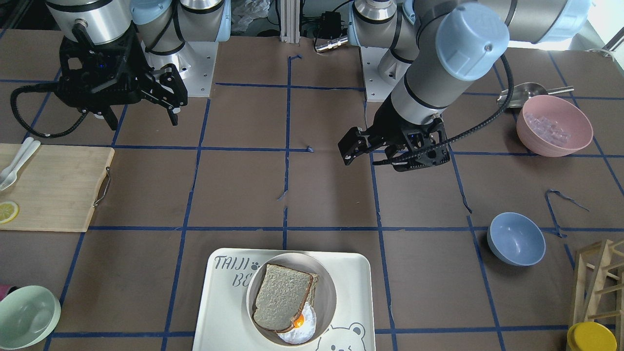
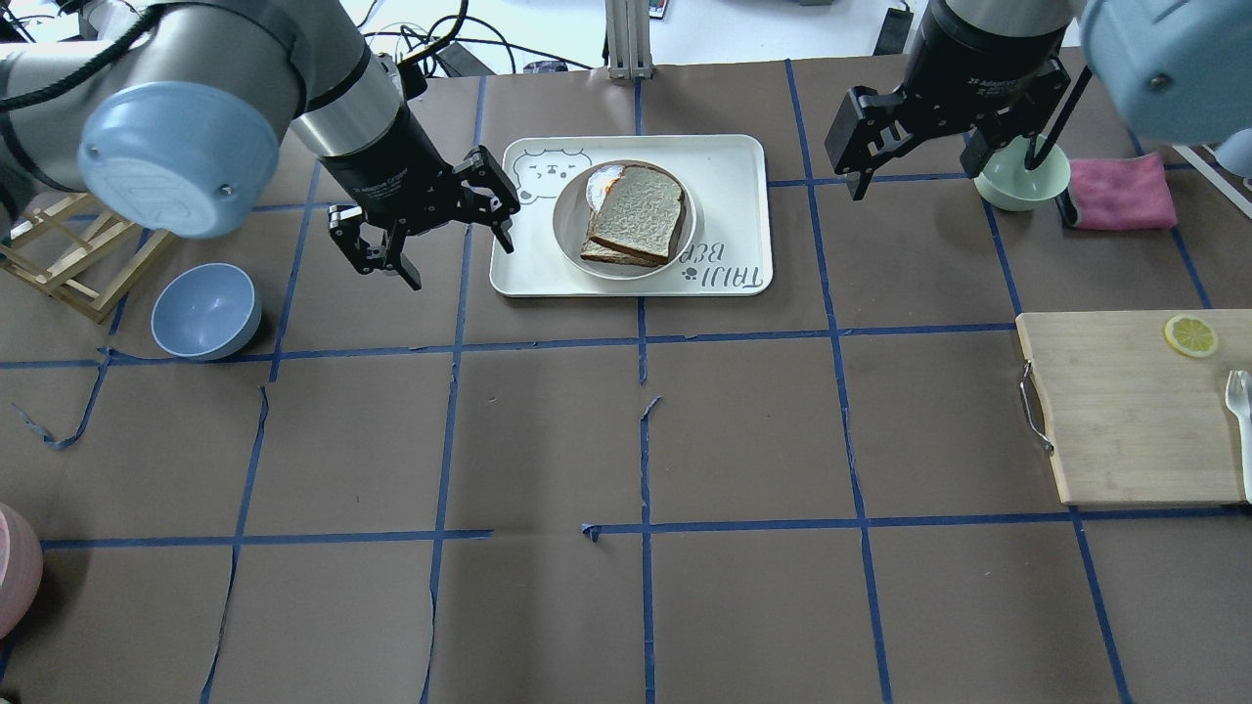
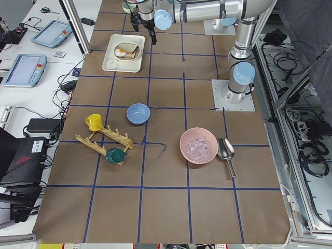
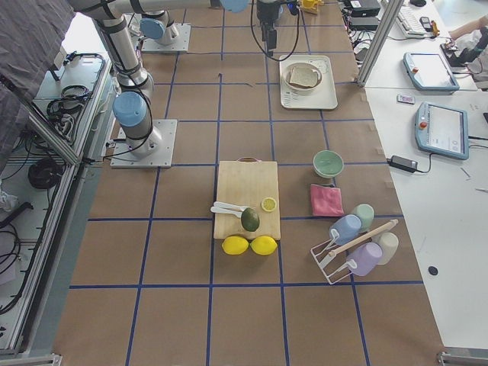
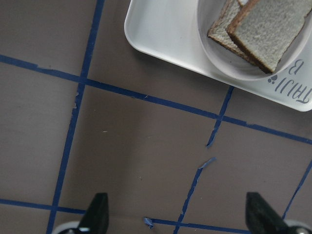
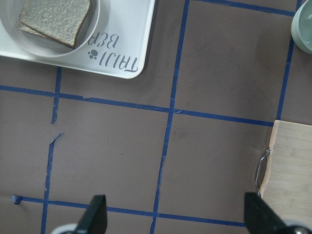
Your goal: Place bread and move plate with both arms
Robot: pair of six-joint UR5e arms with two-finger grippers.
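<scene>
From the front, we see the bread (image 1: 282, 300) lying over egg (image 1: 300, 332) in the plate (image 1: 325, 292), on the tray (image 1: 353, 275); overhead, left claw (image 2: 461, 262) and right claw (image 2: 961, 191) hang spread and empty either side, we judge to share the lift.

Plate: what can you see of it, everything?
The plate is round, shallow and cream-coloured, with a raised rim; it looks like matte plastic. It sits flat on the tray, near its middle. It holds the bread, which lies on a second slice, with a fried egg poking out underneath. Nothing grips it.
</scene>
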